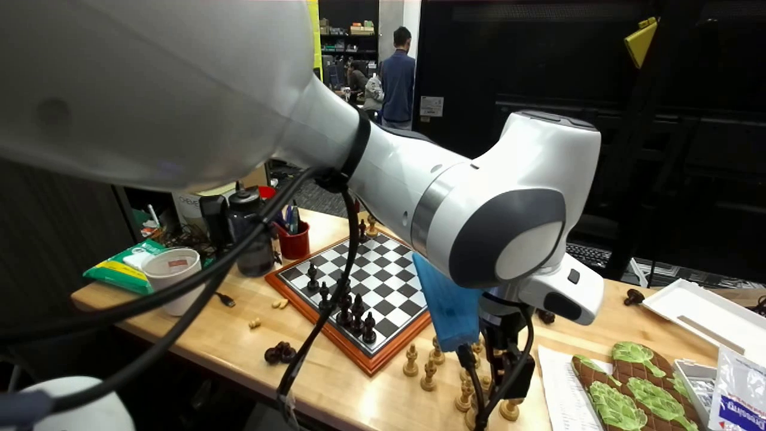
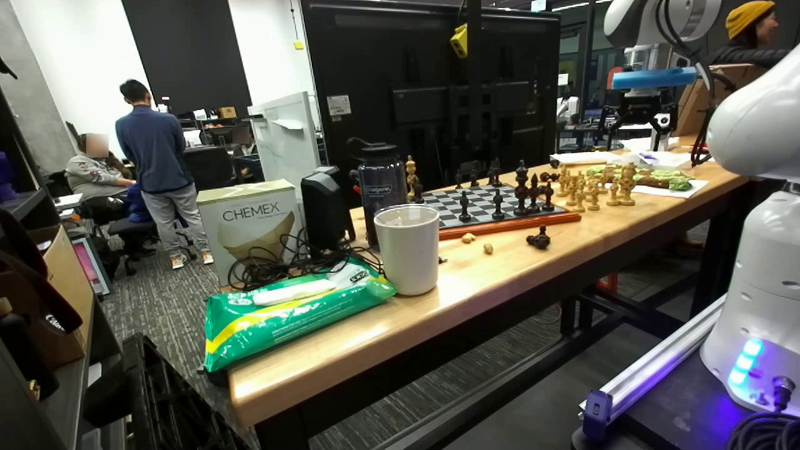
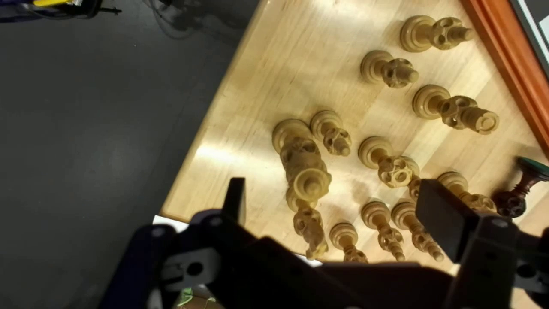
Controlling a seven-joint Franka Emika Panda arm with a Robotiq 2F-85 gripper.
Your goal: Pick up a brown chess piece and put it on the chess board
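Observation:
Light brown chess pieces (image 3: 300,159) stand upright in a loose group on the wooden table, below my gripper (image 3: 332,189) in the wrist view. The jaws are wide apart with nothing held; several pieces show in the gap, lower than the fingertips. A finger (image 3: 446,219) hides part of the pieces on the right. Beside the group lies the chess board, its checks (image 1: 389,260) and reddish-brown frame (image 1: 404,332) visible in an exterior view. Several dark pieces (image 2: 522,187) stand on it. The board's frame (image 3: 510,64) also crosses the wrist view's upper right corner.
A dark piece (image 3: 521,189) lies tipped over near the group, and others (image 1: 280,353) lie by the table's edge. Around them are a patterned oven mitt (image 1: 634,389), a white tray (image 1: 706,308), a white cup (image 2: 407,250), a bottle (image 2: 380,181) and a red pen holder (image 1: 294,240).

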